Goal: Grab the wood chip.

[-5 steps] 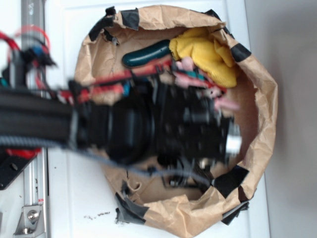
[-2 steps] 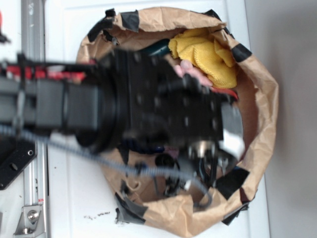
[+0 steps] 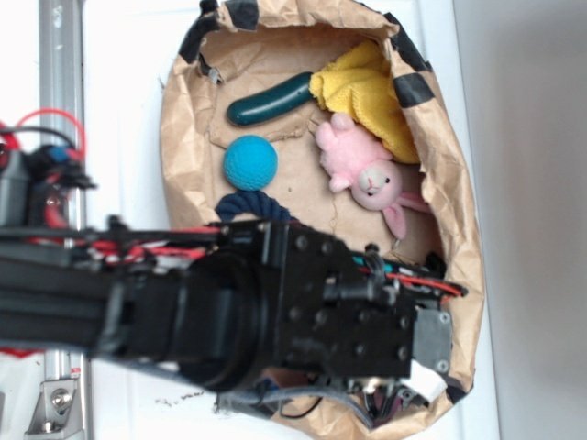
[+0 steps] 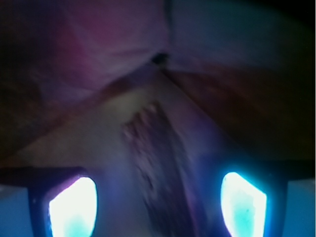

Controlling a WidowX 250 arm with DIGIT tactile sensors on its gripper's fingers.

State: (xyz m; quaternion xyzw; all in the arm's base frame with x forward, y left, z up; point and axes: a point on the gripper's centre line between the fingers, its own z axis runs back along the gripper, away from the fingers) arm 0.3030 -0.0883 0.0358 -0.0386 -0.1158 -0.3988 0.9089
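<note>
In the wrist view the wood chip (image 4: 160,163) lies as a dark, rough, elongated sliver on the brown paper floor, its pointed end away from me. My gripper (image 4: 158,207) is open, with one glowing fingertip (image 4: 71,207) on each side of the chip and a wide gap between them. In the exterior view my arm and gripper body (image 3: 367,321) cover the lower part of the paper basin (image 3: 454,183), and the chip is hidden beneath them.
Inside the paper basin lie a green cucumber toy (image 3: 271,101), a yellow cloth (image 3: 367,96), a pink plush bunny (image 3: 362,174), a blue ball (image 3: 249,163) and a dark blue rope (image 3: 252,209). Black tape patches (image 3: 413,89) line the crumpled rim.
My arm has moved down the exterior frame to the basin's lower end, uncovering the blue ball, the bunny and the rope. The basin looks shifted and narrower.
</note>
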